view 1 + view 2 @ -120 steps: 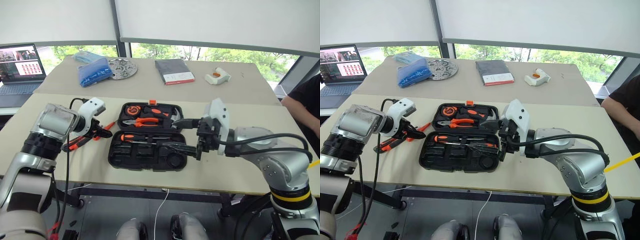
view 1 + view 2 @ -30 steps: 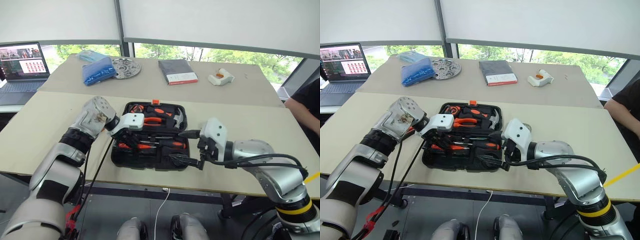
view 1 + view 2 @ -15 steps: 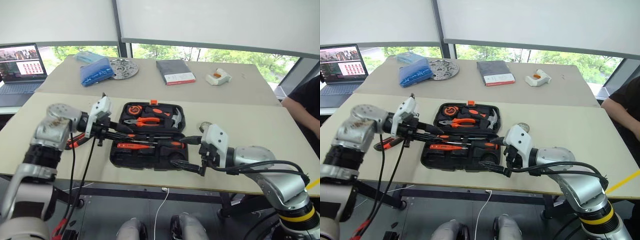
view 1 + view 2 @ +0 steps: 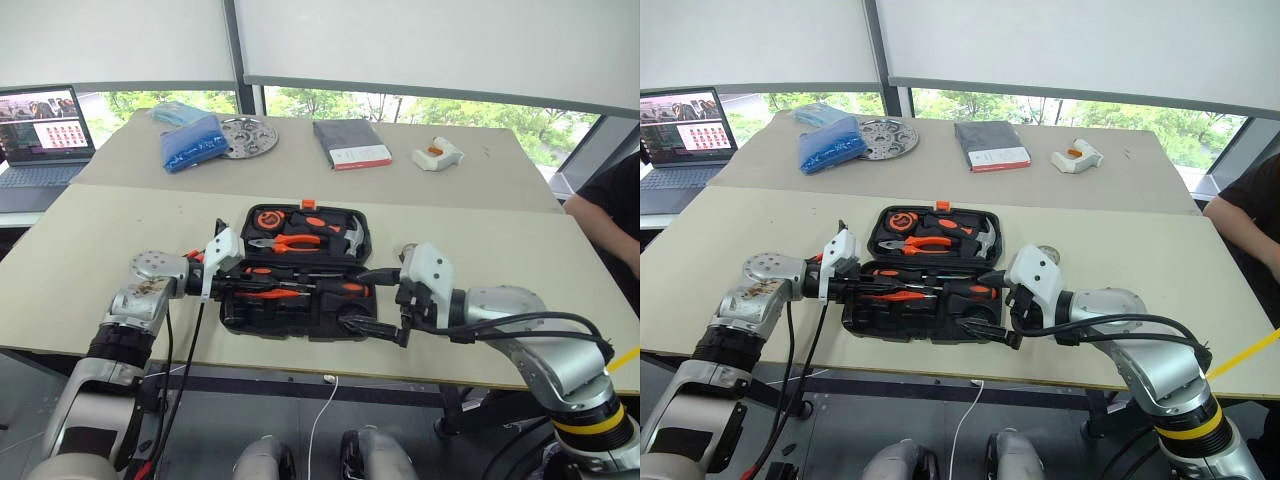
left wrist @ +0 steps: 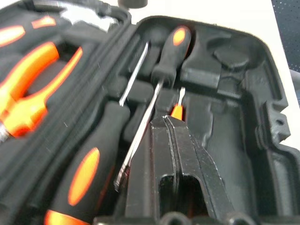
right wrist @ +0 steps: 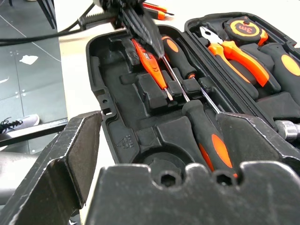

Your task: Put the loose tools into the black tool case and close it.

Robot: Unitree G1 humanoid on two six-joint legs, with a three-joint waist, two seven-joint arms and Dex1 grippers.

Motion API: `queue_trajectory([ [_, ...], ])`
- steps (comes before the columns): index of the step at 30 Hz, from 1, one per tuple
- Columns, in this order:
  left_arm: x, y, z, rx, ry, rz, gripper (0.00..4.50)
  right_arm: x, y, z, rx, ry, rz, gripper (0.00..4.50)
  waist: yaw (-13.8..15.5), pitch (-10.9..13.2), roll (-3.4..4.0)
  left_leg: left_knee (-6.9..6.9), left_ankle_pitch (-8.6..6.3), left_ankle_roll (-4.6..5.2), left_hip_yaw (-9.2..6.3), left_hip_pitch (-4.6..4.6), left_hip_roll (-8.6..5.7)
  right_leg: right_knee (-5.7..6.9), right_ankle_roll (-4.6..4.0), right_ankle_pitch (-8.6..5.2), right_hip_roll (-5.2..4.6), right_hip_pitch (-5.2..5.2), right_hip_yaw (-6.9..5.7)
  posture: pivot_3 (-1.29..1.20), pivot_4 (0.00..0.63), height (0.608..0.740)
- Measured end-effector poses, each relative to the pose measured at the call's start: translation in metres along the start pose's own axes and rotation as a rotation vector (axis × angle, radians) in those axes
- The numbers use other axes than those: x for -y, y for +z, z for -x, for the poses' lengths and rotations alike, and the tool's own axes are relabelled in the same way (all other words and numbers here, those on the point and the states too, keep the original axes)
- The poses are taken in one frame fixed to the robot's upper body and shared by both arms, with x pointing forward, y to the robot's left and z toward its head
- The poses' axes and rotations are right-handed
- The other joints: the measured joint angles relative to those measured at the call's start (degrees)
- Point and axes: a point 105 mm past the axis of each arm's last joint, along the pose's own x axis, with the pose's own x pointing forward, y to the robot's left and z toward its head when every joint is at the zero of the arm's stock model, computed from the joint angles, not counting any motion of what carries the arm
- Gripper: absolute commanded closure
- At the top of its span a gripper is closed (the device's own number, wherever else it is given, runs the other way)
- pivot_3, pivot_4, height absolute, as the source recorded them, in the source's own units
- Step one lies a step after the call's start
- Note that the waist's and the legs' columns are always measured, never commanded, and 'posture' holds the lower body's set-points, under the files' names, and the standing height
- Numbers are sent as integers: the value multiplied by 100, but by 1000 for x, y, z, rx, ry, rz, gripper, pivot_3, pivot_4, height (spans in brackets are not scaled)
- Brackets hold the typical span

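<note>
Currently the left claw (image 4: 862, 285) is sitting fully closed over the case (image 4: 940, 322), gripping nothing; its tips are resting beside the orange screwdriver (image 6: 151, 66) lying in a recess just ahead of them. The right claw (image 4: 992, 310) is standing wide open and empty at the case's near right corner. More tools (image 6: 157, 8) are lying on the table (image 4: 730, 240) behind the left claw. Risk: closed tips dragging across the recess could be dislodging seated screwdrivers, preventing the lid from closing.

The orange tape measure (image 6: 247, 29), lying in the far left corner of the open black tool case (image 6: 117, 126), reads "3m" on its face. Nothing else carries print that can be made out.
</note>
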Motion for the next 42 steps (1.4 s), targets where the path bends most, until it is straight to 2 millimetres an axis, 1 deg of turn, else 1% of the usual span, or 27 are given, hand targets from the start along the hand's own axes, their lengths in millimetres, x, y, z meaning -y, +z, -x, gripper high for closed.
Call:
queue_trajectory([
  [2, 1, 0, 0, -4, -6, -16, 4474, 1, 0, 0, -1, -1, -2, 0, 5, 0, 0, 0, 0, 0, 0, 1, 0, 0, 0, 0, -2, 0, 0, 0, 150, 718],
  [7, -4, -10, 3, -20, 26, -48, 4474, 2, 2, -1, 3, -2, -7, 0, -15, -5, 5, -1, -1, 0, -1, 18, 2, 1, 0, 0, -5, 16, 3, 0, 150, 718],
  [12, -8, -13, 5, -15, 57, -47, 4474, 2, 2, -2, 1, 6, -8, 0, -42, -7, 7, -18, -3, 1, -2, 41, 3, 3, 1, 0, -11, 27, 6, 0, 150, 718],
  [17, -5, -14, 8, -6, 74, -38, 4474, 1, 4, -2, 4, 26, -3, 0, -67, -8, 8, -44, 1, -4, -1, 59, 3, -1, 0, 0, -10, 35, 12, 0, 150, 718],
  [19, -2, -15, 13, -7, 89, -22, 4474, 1, 7, -2, 11, 38, 6, 0, -85, -8, 8, -55, 5, -11, -1, 61, 3, -4, 0, 0, -6, 33, 13, 0, 150, 718],
  [20, -1, -16, 17, -10, 104, -12, 3982, 0, 10, -3, 18, 47, 9, 0, -104, -8, 8, -64, 8, -16, -1, 62, 3, -5, 0, 0, -4, 32, 15, 0, 150, 718],
  [21, -1, -18, 27, -17, 134, 25, 3823, 0, 14, -4, 29, 64, 11, 0, -136, -8, 8, -70, 11, -21, -1, 61, 4, -6, -1, 0, -1, 26, 15, 0, 150, 718],
  [22, 0, -20, 38, -16, 163, 60, 3462, -1, 17, -4, 38, 79, 10, 0, -172, -7, 6, -77, 14, -26, -1, 59, 6, -6, -1, -1, -1, 22, 16, 0, 150, 718],
  [23, 1, -23, 51, -21, 203, 105, 3024, -1, 19, -5, 43, 89, 11, 0, -185, -7, 6, -83, 18, -31, -1, 60, 6, -5, -1, -1, -1, 20, 13, 0, 150, 718],
  [24, 4, -24, 66, -16, 244, 145, 2706, -1, 23, -6, 52, 104, 11, 0, -197, -4, 3, -86, 19, -34, -1, 57, 9, -6, -2, -1, 1, 13, 13, 0, 150, 718],
  [26, 11, -19, 91, -4, 322, 177, 1963, -1, 28, -8, 68, 130, 14, 0, -186, -4, 2, -90, 20, -35, -3, 57, 9, -8, -4, -3, -1, 13, 11, 0, 150, 718],
  [28, 21, -18, 119, -8, 429, 200, 1195, -3, 35, -12, 86, 171, 23, 0, -168, -3, 3, -93, 18, -34, -3, 58, 8, -16, -6, -4, -5, 15, 13, 0, 150, 718],
  [29, 25, -20, 129, -15, 471, 216, 899, -3, 36, -14, 90, 184, 27, 0, -164, -3, 4, -94, 17, -32, -3, 58, 6, -17, -6, -4, -10, 16, 12, 0, 150, 718],
  [31, 37, -31, 149, -41, 557, 253, 116, -5, 39, -18, 104, 220, 28, 0, -140, -2, 6, -96, 9, -34, -3, 56, 5, -30, -6, -4, -12, 17, 10, 0, 150, 718],
  [32, 42, -38, 156, -57, 588, 276, 53, -5, 40, -19, 107, 232, 26, 0, -112, -1, 6, -96, 5, -39, -3, 54, 4, -31, -6, -4, -14, 16, 8, 0, 150, 718],
  [35, 55, -53, 177, -90, 676, 330, 53, -7, 47, -23, 128, 274, 45, 0, -23, -1, 6, -96, -15, -71, -3, 50, 3, -38, -6, -4, -19, 15, 0, 0, 150, 718],
  [38, 56, -55, 189, -96, 723, 338, 53, -9, 49, -26, 137, 304, 50, 0, 71, -1, 6, -96, -20, -71, -4, 47, 1, -43, -6, -4, -27, 15, -6, 0, 150, 718],
  [40, 50, -54, 193, -115, 718, 331, 53, -9, 48, -28, 137, 314, 47, 0, 117, -2, 5, -95, -23, -74, -4, 42, -3, -43, -6, -4, -29, 14, -9, 0, 150, 718],
  [41, 43, -52, 194, -125, 716, 316, 53, -9, 48, -28, 136, 315, 48, 0, 141, -1, 5, -95, -23, -74, -4, 36, -3, -44, -6, -4, -30, 9, -13, 0, 150, 718],
  [42, 30, -46, 195, -140, 713, 282, 53, -9, 48, -28, 137, 316, 51, 0, 166, -2, 4, -93, -23, -75, -4, 32, -4, -42, -7, -3, -30, 9, -18, 0, 150, 718],
])
